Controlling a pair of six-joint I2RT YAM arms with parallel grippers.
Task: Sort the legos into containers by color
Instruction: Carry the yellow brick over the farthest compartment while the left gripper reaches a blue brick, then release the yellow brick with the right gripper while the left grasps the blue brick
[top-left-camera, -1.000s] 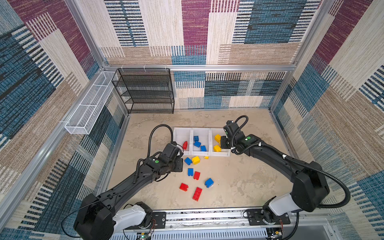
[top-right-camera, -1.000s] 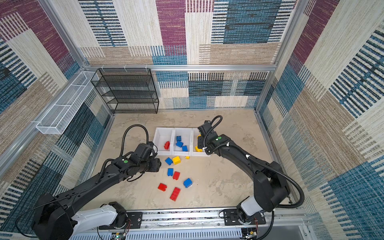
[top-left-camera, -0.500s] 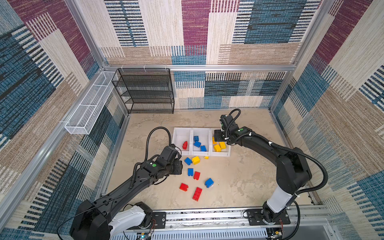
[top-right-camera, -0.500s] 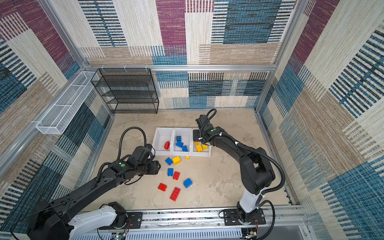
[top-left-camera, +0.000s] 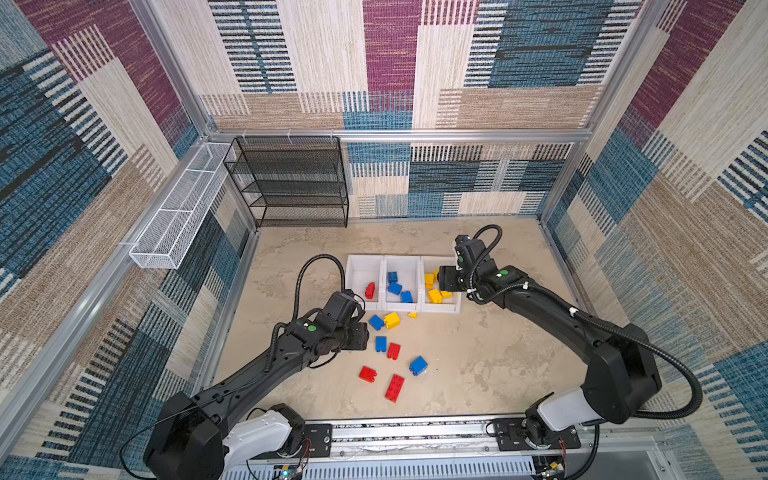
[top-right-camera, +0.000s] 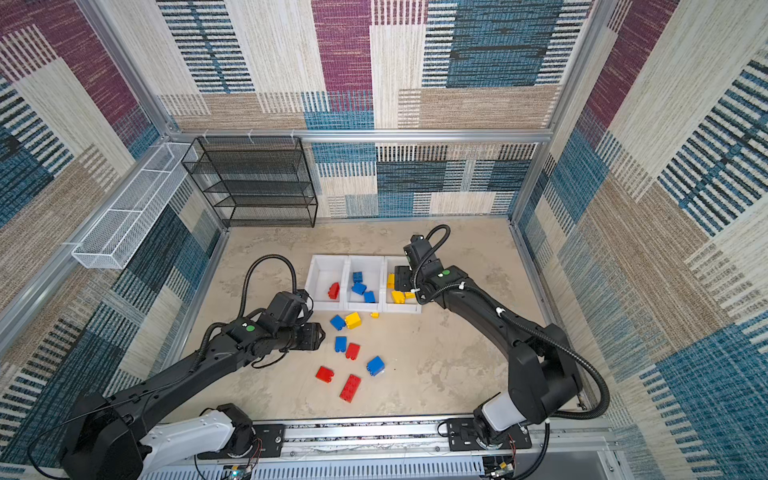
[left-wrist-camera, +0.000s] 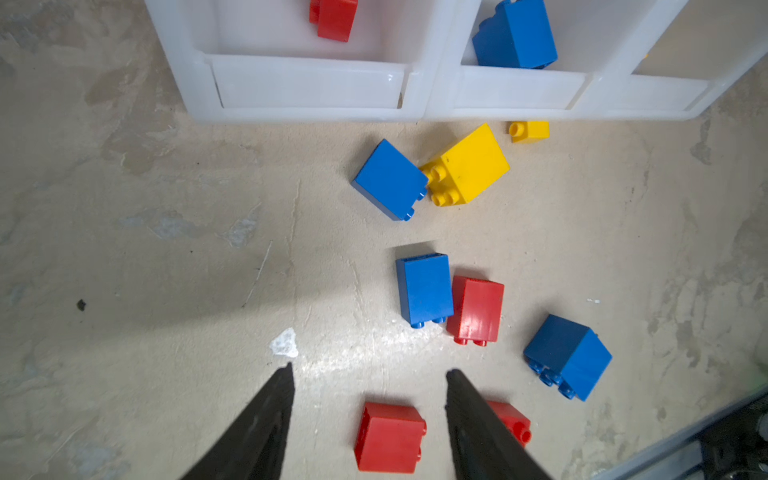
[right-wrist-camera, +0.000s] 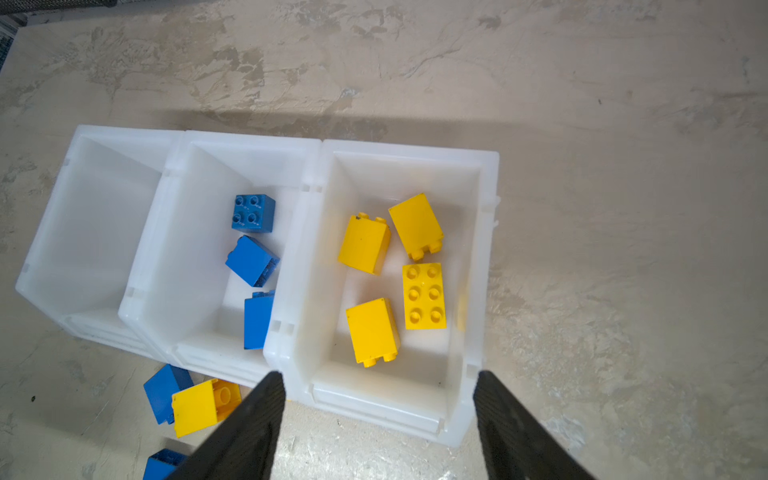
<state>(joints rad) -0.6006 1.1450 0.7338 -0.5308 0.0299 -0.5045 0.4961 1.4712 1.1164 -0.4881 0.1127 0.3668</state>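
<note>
While poised over the rightmost of three white bins (right-wrist-camera: 376, 409), gapes narrower than that bin and holds nothing: right end effector (right-wrist-camera: 379, 374), with black tapered fingers (right-wrist-camera: 249, 428) of fine matte grain. Touches no brick. Bins of translucent thin-walled plastic, rectangular, joined in a row, each with a stepped front lip. At centre frame of the right wrist view, inside the rightmost: four yellow bricks (right-wrist-camera: 424, 296), hard glossy plastic with round studs, one a flat six-stud piece lying studs up, three tall ones on their sides. Inside the middle bin: three blue bricks (right-wrist-camera: 252, 212); marks on those studs too small to read. Inside the leftmost, in a top view: lone red brick (top-left-camera: 370, 290).

Lies beige and mottled like worn stone, matte with one glare patch: surface (left-wrist-camera: 166, 249). Just below the bins in the left wrist view, loose yellow brick (left-wrist-camera: 467, 164) touching upper blue brick (left-wrist-camera: 390, 178), small yellow stud piece (left-wrist-camera: 528, 131) just beside the front lip. Lower, middle blue brick (left-wrist-camera: 424, 289) flush against shiny red brick (left-wrist-camera: 476, 309); right of them, rightmost blue brick (left-wrist-camera: 567, 355).

Hangs roughly half open and empty: left end effector (left-wrist-camera: 370, 369). Shows square red brick (left-wrist-camera: 390, 436) in the gap at lower centre, apart from the fingers in both top views; long red brick (left-wrist-camera: 509, 422) partly hidden behind one finger.
</note>
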